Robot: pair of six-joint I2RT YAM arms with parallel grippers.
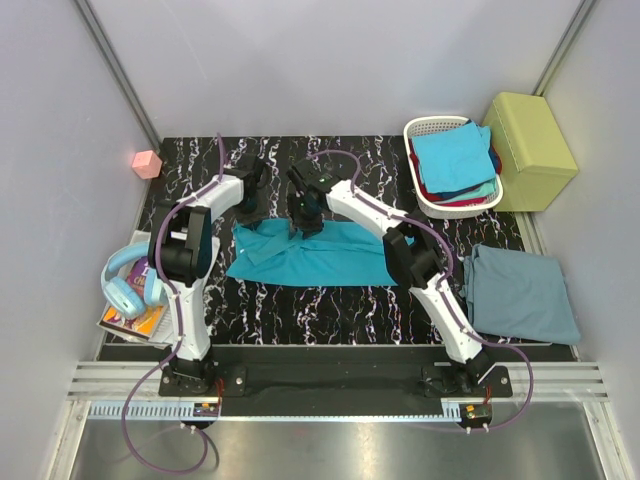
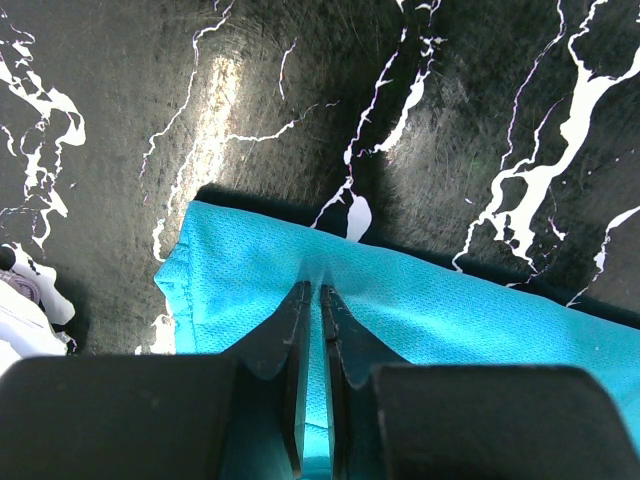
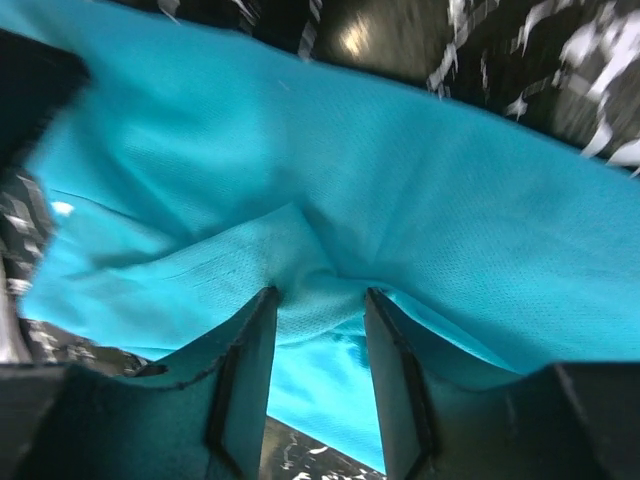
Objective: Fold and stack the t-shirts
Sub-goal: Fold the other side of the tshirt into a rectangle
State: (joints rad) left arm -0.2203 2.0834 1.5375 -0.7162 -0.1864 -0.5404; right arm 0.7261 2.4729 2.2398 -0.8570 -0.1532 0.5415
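Observation:
A large teal t-shirt [image 1: 330, 258] lies folded into a long band across the middle of the black marbled table [image 1: 330, 305]. My left gripper [image 1: 250, 208] is at the shirt's far left corner. Its jaws [image 2: 312, 288] are shut on a thin pinch of the teal cloth [image 2: 450, 310]. My right gripper [image 1: 301, 226] is over the far edge a little to the right. Its fingers [image 3: 320, 295] stand apart, open, with a raised ridge of the teal cloth [image 3: 400, 180] bunched between the tips. A dusty grey-blue t-shirt [image 1: 520, 295] lies folded at the right edge.
A white slatted basket [image 1: 428, 130] at the back right holds bright blue, red and teal shirts [image 1: 455, 160]. A yellow-green padded box [image 1: 530, 135] stands beside it. A pink cube [image 1: 147, 163] sits at the far left. Blue headphones [image 1: 125, 280] lie on a book at the left.

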